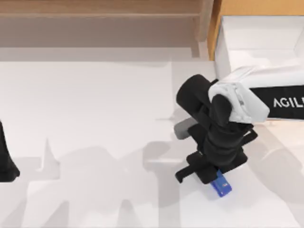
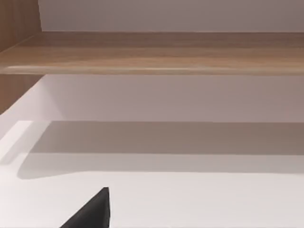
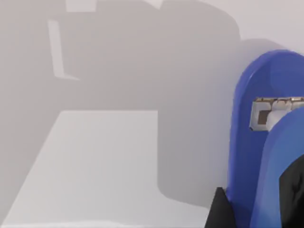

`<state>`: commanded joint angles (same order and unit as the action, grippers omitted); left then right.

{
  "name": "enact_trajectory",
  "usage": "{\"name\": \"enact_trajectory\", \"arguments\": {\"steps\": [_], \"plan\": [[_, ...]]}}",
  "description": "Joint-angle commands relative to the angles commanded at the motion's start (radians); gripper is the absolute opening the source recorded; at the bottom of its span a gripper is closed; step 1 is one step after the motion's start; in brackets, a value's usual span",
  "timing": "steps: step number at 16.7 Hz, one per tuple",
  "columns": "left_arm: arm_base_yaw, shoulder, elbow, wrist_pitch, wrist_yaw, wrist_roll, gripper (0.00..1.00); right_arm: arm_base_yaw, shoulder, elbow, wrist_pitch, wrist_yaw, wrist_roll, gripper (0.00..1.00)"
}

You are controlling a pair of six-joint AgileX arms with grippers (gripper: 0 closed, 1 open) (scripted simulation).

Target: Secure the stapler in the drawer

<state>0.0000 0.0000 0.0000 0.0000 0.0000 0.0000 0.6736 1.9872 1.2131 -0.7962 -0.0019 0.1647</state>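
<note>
The right arm (image 1: 266,102) reaches in from the right edge of the table (image 1: 95,118) and bends down toward the front, right of centre. Its gripper (image 1: 211,173) points downward directly over the stapler (image 1: 221,185). Seen from above, only the blue end of the stapler pokes out from beneath the black fingers, lying on the white tabletop. In the right wrist view the stapler (image 3: 266,142) sits very close to the camera, blue body curved at the far end with a small metal plate showing inside it, and dark fingertips (image 3: 219,211) stand on either side of it. The jaws are set narrowly about the stapler; whether they actually grip it cannot be told, since the contact points are hidden.

The drawer (image 1: 223,38) stands at the far right corner of the table, pulled out, its white inside exposed and its wooden side facing left. It is well apart from the stapler, with the arm's white casing crossing its near part.

A long wooden shelf (image 1: 99,14) runs along the far edge to the drawer's left.

The left gripper (image 1: 7,164) is parked at the table's left edge; its finger state cannot be told.
</note>
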Motion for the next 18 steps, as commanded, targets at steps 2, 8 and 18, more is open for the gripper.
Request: {"name": "enact_trajectory", "arguments": {"steps": [2, 8, 18], "plan": [[0.000, 0.000, 0.000, 0.000, 0.000, 0.000, 1.00, 0.000, 0.000, 0.000, 0.000, 0.000, 0.000, 0.00], [0.000, 0.000, 0.000, 0.000, 0.000, 0.000, 1.00, -0.001, -0.015, 0.018, -0.030, 0.004, -0.002, 0.00], [0.000, 0.000, 0.000, 0.000, 0.000, 0.000, 1.00, -0.002, -0.050, 0.056, -0.109, 0.003, -0.001, 0.00]]}}
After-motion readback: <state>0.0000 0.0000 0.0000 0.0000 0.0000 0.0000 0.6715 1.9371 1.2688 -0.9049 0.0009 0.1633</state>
